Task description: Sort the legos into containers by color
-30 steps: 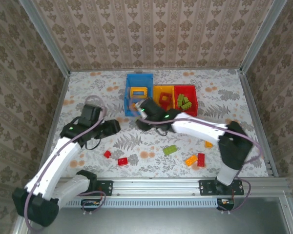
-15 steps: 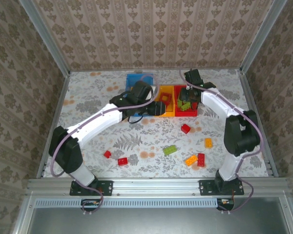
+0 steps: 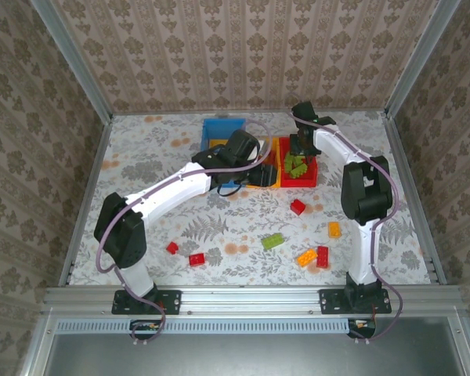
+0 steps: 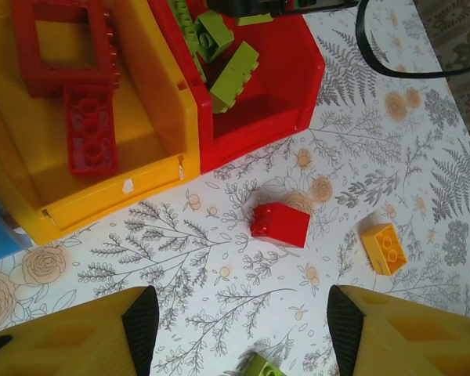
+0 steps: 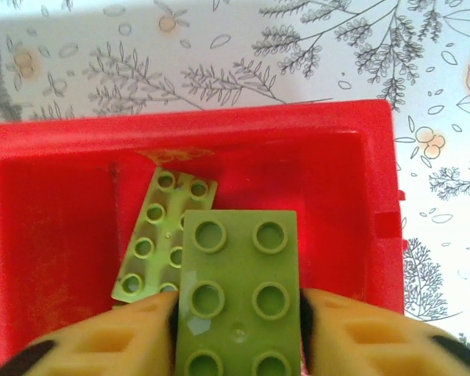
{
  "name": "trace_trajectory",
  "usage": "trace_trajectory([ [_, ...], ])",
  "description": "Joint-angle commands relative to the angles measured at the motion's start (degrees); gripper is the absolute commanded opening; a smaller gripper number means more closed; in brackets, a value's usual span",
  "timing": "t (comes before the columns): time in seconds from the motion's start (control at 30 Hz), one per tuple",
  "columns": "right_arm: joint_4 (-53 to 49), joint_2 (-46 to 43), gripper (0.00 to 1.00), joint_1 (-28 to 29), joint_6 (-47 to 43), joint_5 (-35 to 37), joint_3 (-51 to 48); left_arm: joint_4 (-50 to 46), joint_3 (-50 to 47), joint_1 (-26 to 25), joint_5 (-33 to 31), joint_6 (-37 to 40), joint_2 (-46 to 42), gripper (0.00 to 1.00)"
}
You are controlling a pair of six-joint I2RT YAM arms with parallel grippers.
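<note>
Red, green and orange legos are lying unsorted on the near counter. Further out, the left tool is hanging released and empty — it has been edging rightward from the blue bin to the orange-yellow bin, a red brick just beyond its fingers. Farthest, the right tool is clenching a green brick over the red bin, now deeper in — greens are gathering there, so a drop seems close.

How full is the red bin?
Partly full: the red bin holds a few green bricks, with bare floor showing. The right end effector grips another brick over it.
</note>
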Motion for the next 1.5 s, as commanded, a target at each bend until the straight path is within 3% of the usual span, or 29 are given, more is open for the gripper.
trace_trajectory([
  [0.0,-2.8,0.6,0.53,-0.1,-1.6,1.4,2.9,-1.3,0.5,-0.5,-0.4,1.6,-0.8,0.62],
  [0.27,-2.4,-5.5,0.6,2.6,-2.9,1.0,3.2,-6.6,-4.2,-0.4,-4.5,0.0,-5.7,0.63],
  [0.43,4.1,-15.7,0.6,6.5,-3.9,-2.8,-5.8,-15.5,-13.3,0.8,-12.8,-10.1,-14.8,0.66],
  [0.53,14.4,-24.9,0.62,10.8,-6.6,-11.2,-17.7,-23.3,-19.8,2.9,-15.6,-18.7,-21.3,0.67],
  [0.63,25.3,-33.0,0.67,16.2,-9.2,-24.4,-31.0,-32.3,-25.0,4.4,-17.9,-26.6,-27.0,0.7],
  [0.73,33.0,-38.6,0.74,21.6,-8.6,-31.0,-41.9,-38.1,-29.9,5.1,-18.2,-33.5,-32.7,0.75],
  [0.93,36.6,-41.0,0.76,28.3,-5.3,-40.1,-48.7,-39.1,-38.8,8.0,-15.5,-45.4,-39.5,0.82],
  [1.1,36.6,-39.4,0.76,31.1,-6.3,-44.8,-48.5,-31.9,-44.9,12.5,-11.5,-51.7,-40.5,0.84],
  [1.3,39.0,-38.2,0.78,34.7,-8.3,-47.2,-47.9,-24.3,-48.0,17.2,-10.8,-50.5,-36.5,0.82],
  [1.47,39.6,-37.4,0.79,36.0,-7.5,-46.6,-47.6,-19.8,-49.9,19.8,-10.7,-47.7,-34.1,0.73],
])
